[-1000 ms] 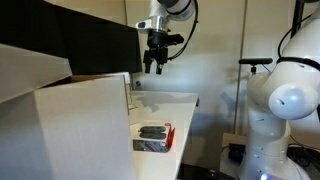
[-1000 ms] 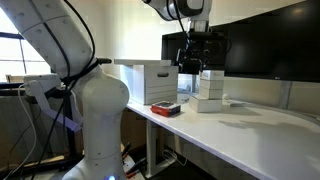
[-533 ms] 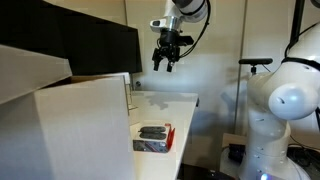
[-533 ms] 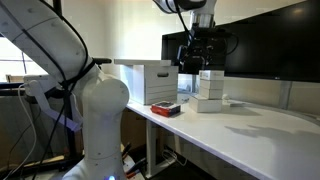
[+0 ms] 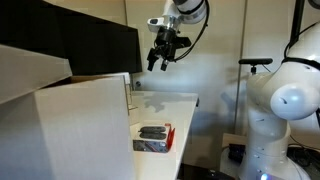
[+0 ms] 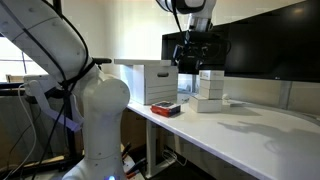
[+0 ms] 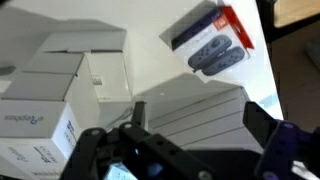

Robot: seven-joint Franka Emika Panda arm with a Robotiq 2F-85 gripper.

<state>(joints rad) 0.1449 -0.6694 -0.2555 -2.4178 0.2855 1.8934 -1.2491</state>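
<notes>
Machinery fills the left of an exterior view, where the robot's own bulky white arm base (image 6: 95,110) stands at the table's end. Right of it, on the white table (image 6: 250,128), sits a large white box (image 6: 150,82). Just in front of that box, near the table edge, lies a red-edged package (image 6: 166,108). Further right, at mid-frame, is a stack of small white boxes (image 6: 209,90). The gripper (image 6: 197,60) hangs in the air just above it and touches nothing. A dark monitor (image 6: 265,45) fills the upper right behind them.

In the wrist view, the stack of small white boxes (image 7: 35,115) takes up the left side. A pale ribbed surface in the middle is probably the large white box seen from above. The red-edged package (image 7: 212,42) lies at upper right. Along the bottom edge the fingers (image 7: 88,150) are spread as wide as they go, with nothing between them.

In an exterior view from the opposite end, the large white box (image 5: 80,130) fills the lower left, the red-edged package (image 5: 153,137) lies at lower middle, and the gripper (image 5: 163,58) is high at upper middle.
</notes>
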